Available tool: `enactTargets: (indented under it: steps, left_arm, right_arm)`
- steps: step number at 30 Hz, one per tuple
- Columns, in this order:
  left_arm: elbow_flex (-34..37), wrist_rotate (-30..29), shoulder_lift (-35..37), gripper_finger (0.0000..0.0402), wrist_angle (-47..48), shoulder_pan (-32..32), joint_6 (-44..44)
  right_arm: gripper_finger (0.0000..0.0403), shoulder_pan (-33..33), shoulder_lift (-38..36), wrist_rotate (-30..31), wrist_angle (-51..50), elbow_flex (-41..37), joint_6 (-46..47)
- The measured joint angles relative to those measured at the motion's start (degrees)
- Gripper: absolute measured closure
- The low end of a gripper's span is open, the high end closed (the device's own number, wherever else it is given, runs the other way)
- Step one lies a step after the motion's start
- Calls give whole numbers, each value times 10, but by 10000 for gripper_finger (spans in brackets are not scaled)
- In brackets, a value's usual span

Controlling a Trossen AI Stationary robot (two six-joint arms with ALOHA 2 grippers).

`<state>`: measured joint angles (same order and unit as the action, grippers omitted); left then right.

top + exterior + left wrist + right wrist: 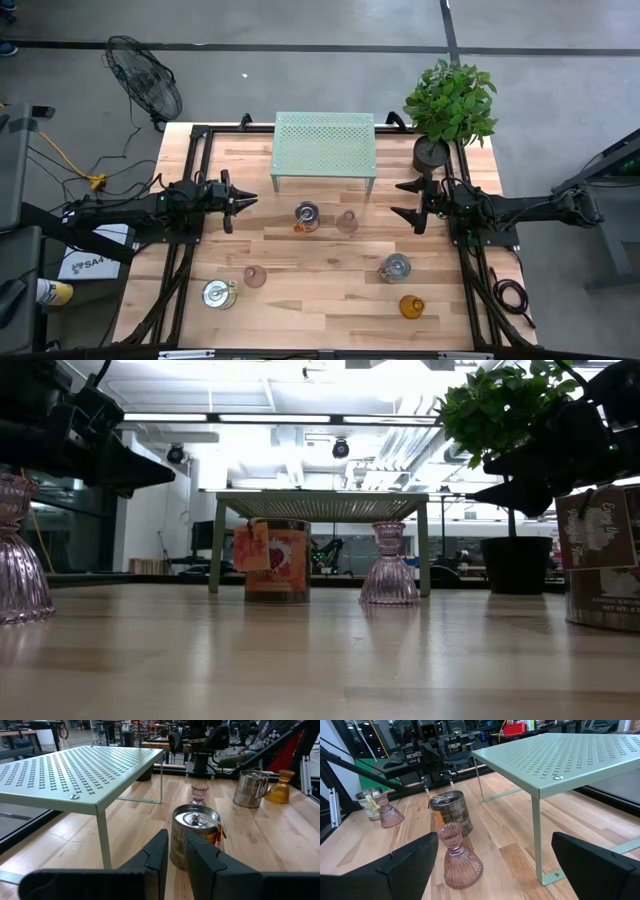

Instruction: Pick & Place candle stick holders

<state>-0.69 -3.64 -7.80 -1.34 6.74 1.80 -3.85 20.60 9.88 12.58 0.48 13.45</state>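
Observation:
Three candle stick holders and three tins stand on their bases on the wooden table: a silver tin [307,214] and a pink glass one [347,222] just in front of the stand, a pink one [255,277] and a silver tin [219,294] near left, a silver tin [395,267] and an amber one [411,306] near right. My left gripper [240,200] hovers slightly open at the left, pointing level at the middle silver tin [195,837]. My right gripper [405,200] hovers open at the right, facing the middle pink holder [457,857]. Neither touches anything.
A mint-green perforated stand [323,150] occupies the far middle of the table, on thin legs. A potted plant [450,100] sits at the far right corner, close behind my right arm. Black frame rails [190,180] run along both table sides. Bare wood lies between the holders.

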Motion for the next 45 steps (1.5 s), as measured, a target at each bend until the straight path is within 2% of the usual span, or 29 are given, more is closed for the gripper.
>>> enactTargets:
  steps: [11,18,24,34,42,45]
  left_arm:
    - [0,0,0,344,0,0,0]
    - [0,0,0,344,0,0,0]
    - [0,0,0,344,0,0,0]
    - [0,0,0,344,0,0,0]
    - [0,0,0,344,0,0,0]
    - [0,0,0,344,0,0,0]
  right_arm:
    - [17,0,0,0,0,0,-3]
    - [17,0,0,15,0,0,-76]
    - [17,0,0,15,1,0,-99]
    - [17,0,0,21,1,0,-79]
    - [17,0,0,28,0,0,47]
    - [17,0,0,30,0,0,56]
